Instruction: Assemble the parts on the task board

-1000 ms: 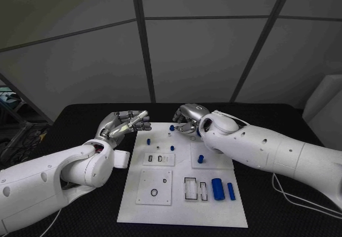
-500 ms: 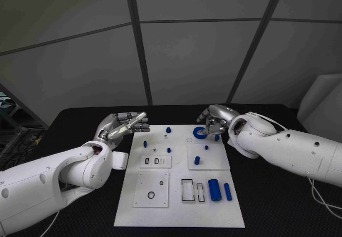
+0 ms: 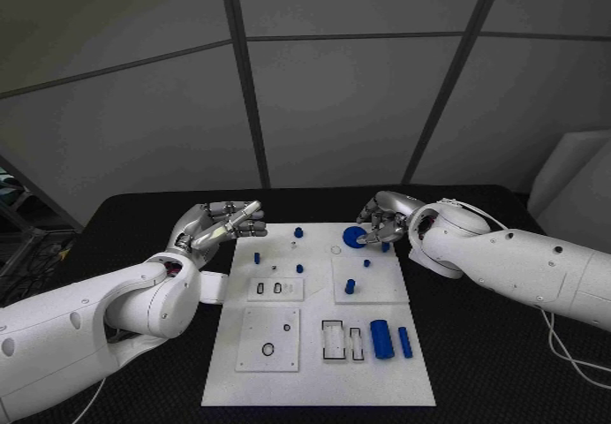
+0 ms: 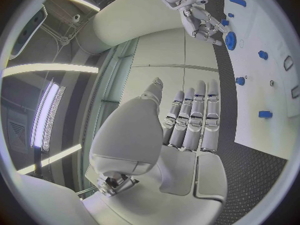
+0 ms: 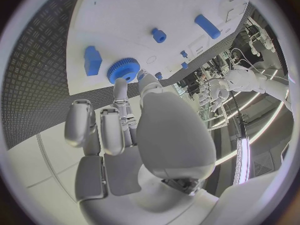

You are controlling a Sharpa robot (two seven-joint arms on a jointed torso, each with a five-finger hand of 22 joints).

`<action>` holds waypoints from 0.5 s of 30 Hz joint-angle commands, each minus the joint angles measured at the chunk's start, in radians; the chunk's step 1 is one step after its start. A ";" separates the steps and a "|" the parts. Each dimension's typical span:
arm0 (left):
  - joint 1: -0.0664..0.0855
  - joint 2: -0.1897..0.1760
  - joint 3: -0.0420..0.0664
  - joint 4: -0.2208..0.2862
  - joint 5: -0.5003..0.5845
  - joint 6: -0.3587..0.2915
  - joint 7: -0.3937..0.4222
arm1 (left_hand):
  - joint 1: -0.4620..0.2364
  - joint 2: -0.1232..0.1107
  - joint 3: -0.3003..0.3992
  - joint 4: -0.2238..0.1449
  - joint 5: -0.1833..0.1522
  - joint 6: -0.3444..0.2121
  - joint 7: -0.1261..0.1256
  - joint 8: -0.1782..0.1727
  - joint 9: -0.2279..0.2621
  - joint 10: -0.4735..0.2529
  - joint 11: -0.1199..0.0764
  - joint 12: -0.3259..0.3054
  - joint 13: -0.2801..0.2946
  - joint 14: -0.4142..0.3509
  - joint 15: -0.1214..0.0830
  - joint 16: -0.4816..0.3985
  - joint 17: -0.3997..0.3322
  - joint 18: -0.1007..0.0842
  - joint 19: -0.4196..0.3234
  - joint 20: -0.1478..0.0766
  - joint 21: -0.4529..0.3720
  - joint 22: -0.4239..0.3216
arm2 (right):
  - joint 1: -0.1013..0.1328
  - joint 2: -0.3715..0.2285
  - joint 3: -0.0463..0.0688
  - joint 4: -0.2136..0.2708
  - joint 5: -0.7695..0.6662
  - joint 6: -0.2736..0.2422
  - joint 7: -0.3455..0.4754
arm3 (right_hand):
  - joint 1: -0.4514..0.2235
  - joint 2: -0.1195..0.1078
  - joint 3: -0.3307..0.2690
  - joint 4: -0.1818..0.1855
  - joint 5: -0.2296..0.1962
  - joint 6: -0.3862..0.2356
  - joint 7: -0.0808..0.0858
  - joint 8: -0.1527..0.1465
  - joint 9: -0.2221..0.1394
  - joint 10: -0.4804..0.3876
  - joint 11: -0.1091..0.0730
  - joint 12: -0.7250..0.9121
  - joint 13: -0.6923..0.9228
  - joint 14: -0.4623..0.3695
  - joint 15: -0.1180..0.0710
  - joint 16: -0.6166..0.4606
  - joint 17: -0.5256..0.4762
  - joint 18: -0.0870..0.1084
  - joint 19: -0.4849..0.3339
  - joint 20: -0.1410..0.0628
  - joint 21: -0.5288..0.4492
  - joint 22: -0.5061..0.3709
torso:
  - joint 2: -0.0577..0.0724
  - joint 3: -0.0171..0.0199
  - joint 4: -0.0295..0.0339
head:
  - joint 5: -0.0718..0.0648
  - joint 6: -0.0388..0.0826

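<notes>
The left hand (image 3: pixel 219 223) is raised off the table, empty, with its fingers (image 4: pixel 190 117) straight and close together. The right hand (image 3: pixel 382 223) reaches down, its fingertips (image 5: pixel 120 85) on a blue gear (image 5: pixel 123 69).

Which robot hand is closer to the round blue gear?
The right hand. Its fingertips are right at the blue gear at the far end of the task board. The left hand hovers off the board's far left corner, well apart from the gear.

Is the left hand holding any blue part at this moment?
No, in the left wrist view the left hand has straight fingers with nothing between them, off the side of the white board.
</notes>
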 commanded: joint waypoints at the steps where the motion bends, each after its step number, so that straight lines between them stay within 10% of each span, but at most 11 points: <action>1: 0.001 0.001 0.001 0.000 -0.002 0.010 0.006 | -0.003 0.007 0.000 -0.008 -0.005 -0.001 0.005 -0.005 -0.001 -0.003 0.004 -0.004 0.000 -0.001 0.003 -0.005 0.001 -0.014 -0.003 0.002 0.003 0.002 | 0.003 0.009 0.001 -0.015 0.000 0.038 -0.006 | 0.011 0.000 -0.001 0.010 0.006 -0.004 0.000 0.007 0.000 0.006 0.001 0.036 0.036 0.044 0.008 0.009 0.008 -0.012 0.006 0.002 0.007 0.003 | 0.001 -0.0009 0.0000 | 0.001 -0.001; 15: 0.001 0.002 0.001 -0.001 -0.002 0.010 0.006 | -0.003 0.007 0.000 -0.008 -0.005 -0.001 0.005 -0.005 -0.001 -0.003 0.004 -0.004 0.000 -0.001 0.003 -0.005 0.001 -0.014 -0.003 0.002 0.003 0.002 | 0.002 0.048 0.001 -0.053 -0.021 0.086 -0.013 | 0.011 0.024 -0.007 0.012 0.008 0.030 -0.004 0.029 -0.001 0.150 0.000 0.453 0.480 0.073 0.009 0.090 0.186 -0.025 0.052 0.003 0.041 0.069 | 0.001 -0.0006 0.0003 | 0.003 -0.009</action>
